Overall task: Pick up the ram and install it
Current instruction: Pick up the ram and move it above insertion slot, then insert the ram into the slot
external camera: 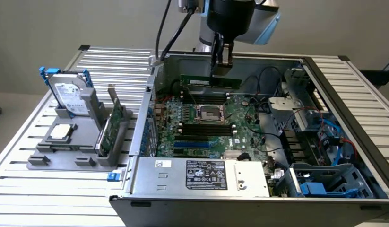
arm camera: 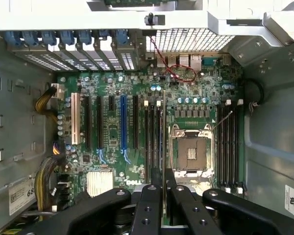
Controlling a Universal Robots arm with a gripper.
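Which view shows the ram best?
The exterior view: the ram shows its long green face, held by the gripper above the motherboard. The wrist view sees it edge-on, a thin strip between the fingers.

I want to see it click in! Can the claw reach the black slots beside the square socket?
Probably yes. The case is open, and the claw, shut on the ram, hangs above the slots with nothing between.
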